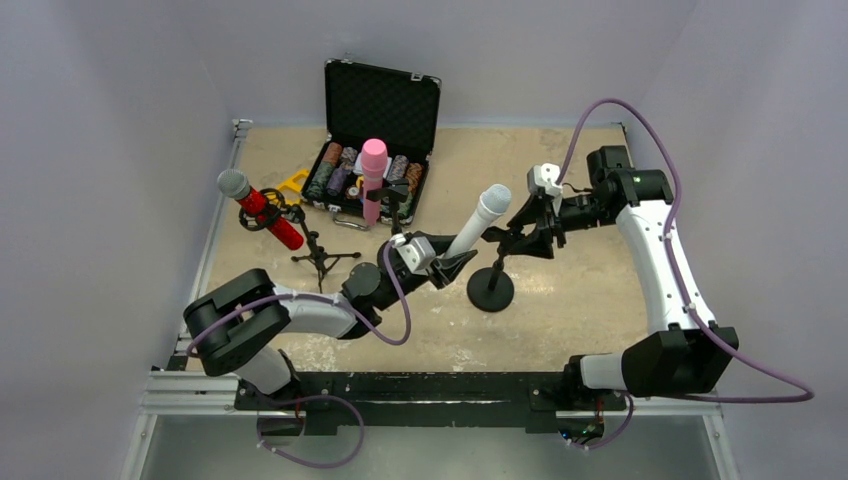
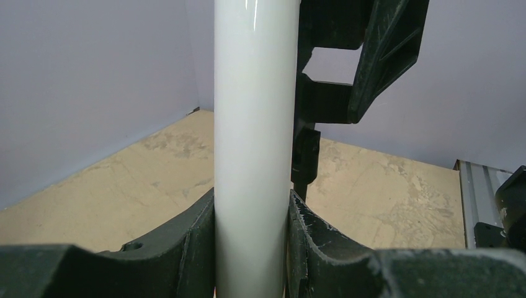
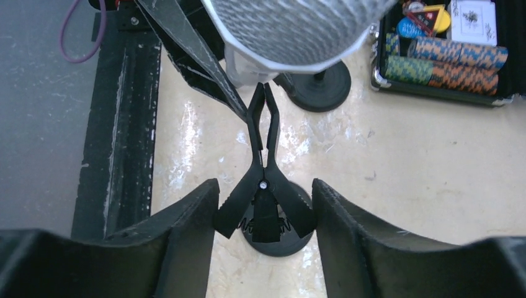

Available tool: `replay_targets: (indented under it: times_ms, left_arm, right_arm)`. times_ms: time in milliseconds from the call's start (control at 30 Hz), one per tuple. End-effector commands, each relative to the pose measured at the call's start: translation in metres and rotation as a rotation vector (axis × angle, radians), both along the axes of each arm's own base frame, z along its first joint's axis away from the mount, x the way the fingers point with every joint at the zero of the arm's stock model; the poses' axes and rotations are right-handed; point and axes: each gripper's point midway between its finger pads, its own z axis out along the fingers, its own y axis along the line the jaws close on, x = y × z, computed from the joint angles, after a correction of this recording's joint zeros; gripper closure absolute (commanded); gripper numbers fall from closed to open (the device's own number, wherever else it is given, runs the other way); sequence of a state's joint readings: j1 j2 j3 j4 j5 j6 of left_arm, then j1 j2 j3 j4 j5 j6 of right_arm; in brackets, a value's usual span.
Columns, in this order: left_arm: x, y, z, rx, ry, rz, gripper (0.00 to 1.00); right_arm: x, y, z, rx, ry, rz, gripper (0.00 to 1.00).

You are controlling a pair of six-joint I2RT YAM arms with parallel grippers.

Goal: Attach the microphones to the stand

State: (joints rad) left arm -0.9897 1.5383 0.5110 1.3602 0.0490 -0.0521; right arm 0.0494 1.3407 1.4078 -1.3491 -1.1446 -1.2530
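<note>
My left gripper [image 1: 452, 262] [image 2: 251, 198] is shut on the body of the white microphone [image 1: 470, 230] [image 2: 253, 124] and holds it tilted, grey head [image 1: 494, 197] [image 3: 291, 28] up. The shaft lies right beside the black clip [image 2: 329, 93] of the round-based stand [image 1: 490, 290]. My right gripper [image 1: 522, 228] [image 3: 265, 186] closes on the clip's spread handles [image 3: 263, 208], both fingers touching them; the clip's tips are nearly together. The red microphone [image 1: 262, 212] sits on a tripod stand at the left. The pink microphone [image 1: 373, 178] stands upright on a stand by the case.
An open black case [image 1: 380, 100] of poker chips [image 3: 446, 59] stands at the back centre. A second round black base [image 3: 319, 87] sits near it. Grey walls enclose the table, with a metal rail [image 1: 420, 385] at the front.
</note>
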Motion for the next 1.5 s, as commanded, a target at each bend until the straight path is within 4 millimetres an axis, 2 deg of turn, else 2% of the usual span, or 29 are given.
replay_targets:
  times_ms: [0, 100, 200, 367, 567, 600, 633, 667, 700, 733, 767, 833, 1000, 1067, 1200, 1333, 1467]
  left_arm:
    - [0.004, -0.006, 0.03, -0.088, -0.042, -0.021, 1.0]
    - [0.007, -0.01, 0.029, -0.086, -0.04, -0.024, 1.0]
    - [0.008, -0.014, 0.029, -0.085, -0.041, -0.036, 1.0]
    - [0.005, -0.025, 0.023, -0.076, -0.027, -0.085, 1.0]
    - [-0.001, -0.04, 0.019, -0.071, -0.016, -0.159, 1.0]
    - [-0.002, -0.04, 0.018, -0.07, -0.013, -0.163, 1.0]
    - [-0.001, -0.04, 0.017, -0.069, -0.01, -0.161, 1.0]
    - [-0.001, -0.04, 0.016, -0.068, -0.006, -0.158, 1.0]
    - [0.0, -0.039, 0.015, -0.069, -0.001, -0.151, 1.0]
    - [0.001, -0.038, 0.014, -0.071, 0.007, -0.143, 1.0]
    - [0.003, -0.036, 0.014, -0.074, 0.015, -0.132, 0.92]
    - [0.006, -0.03, 0.014, -0.083, 0.029, -0.099, 0.69]
    - [0.007, -0.007, 0.023, -0.114, 0.036, -0.026, 0.3]
    - [0.005, 0.001, 0.026, -0.12, 0.03, -0.014, 0.19]
    - [-0.003, 0.014, 0.025, -0.119, 0.029, -0.005, 0.14]
    - [-0.019, 0.031, 0.017, -0.101, 0.049, -0.026, 0.13]
    - [-0.042, 0.053, -0.009, 0.009, 0.156, -0.059, 0.13]
  right_arm:
    - [-0.005, 0.004, 0.005, 0.031, -0.007, 0.023, 0.54]
    - [-0.006, 0.004, 0.003, 0.032, 0.001, 0.026, 0.71]
    - [-0.006, 0.004, 0.001, 0.035, 0.012, 0.025, 0.8]
    - [-0.007, 0.007, 0.0, 0.063, 0.037, 0.023, 0.88]
    - [-0.009, 0.012, -0.003, 0.109, 0.114, 0.029, 0.88]
    - [-0.009, 0.012, -0.003, 0.115, 0.125, 0.028, 0.86]
    - [-0.009, 0.013, -0.001, 0.119, 0.136, 0.028, 0.79]
    - [-0.011, 0.013, 0.001, 0.123, 0.146, 0.03, 0.64]
    - [-0.012, 0.013, 0.002, 0.125, 0.148, 0.033, 0.56]
    - [-0.013, 0.013, 0.004, 0.124, 0.148, 0.034, 0.39]
    - [-0.013, 0.012, 0.006, 0.119, 0.142, 0.032, 0.3]
    - [-0.012, 0.009, 0.008, 0.106, 0.125, 0.015, 0.19]
    - [-0.008, 0.002, 0.011, 0.063, 0.061, -0.042, 0.12]
    - [-0.006, -0.001, 0.014, 0.057, 0.041, -0.067, 0.12]
    - [-0.001, -0.007, 0.019, 0.05, 0.013, -0.113, 0.1]
    - [0.009, -0.024, 0.024, 0.036, -0.015, -0.218, 0.09]
    - [0.013, -0.043, 0.03, 0.017, -0.077, -0.351, 0.08]
